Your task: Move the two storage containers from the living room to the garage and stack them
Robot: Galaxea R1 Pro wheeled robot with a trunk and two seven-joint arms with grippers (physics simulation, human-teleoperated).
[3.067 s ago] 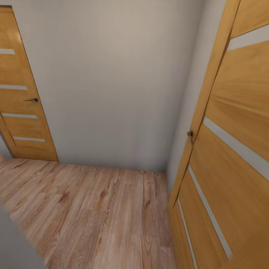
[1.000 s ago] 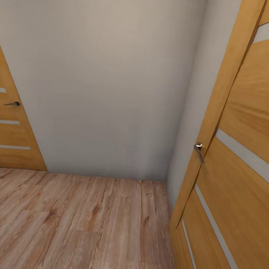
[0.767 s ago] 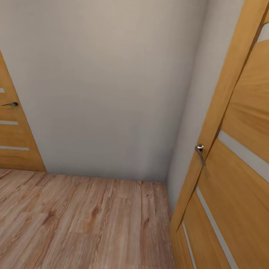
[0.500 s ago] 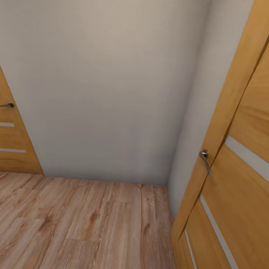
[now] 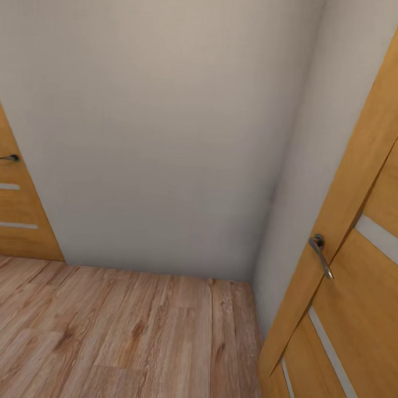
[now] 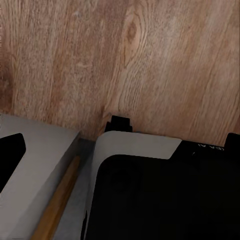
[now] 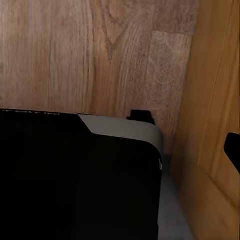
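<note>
the robot is in transit: the head view faces a corner of plain wall (image 5: 156,132) above wood floor (image 5: 110,340), with a door (image 5: 358,277) close on the right, its lever handle (image 5: 320,252) catching light, and a second door (image 5: 12,207) at the left edge. neither container is in sight here, so where they sit cannot be told from this moment; this plank floor is not the garage's concrete. the left wrist view looks down on planks (image 6: 125,55) past the robot's own dark base (image 6: 165,195), with a pale wall edge and wood strip (image 6: 57,200) beside it; the right wrist view shows the same base (image 7: 75,175) close beside a door face (image 7: 215,100). no fingertips can be made out for certain in either wrist view, so whether the fingers are wide or narrow, or holding anything, i cannot tell. judging from the task alone, open-topped boxes with flat walls should be stiff and fairly light when empty, but smooth sides give little to pinch; the likely hold is over a rim, one finger inside the wall and one outside, or both arms pressing opposite short walls, kept level so the second box sits squarely on the first
</note>
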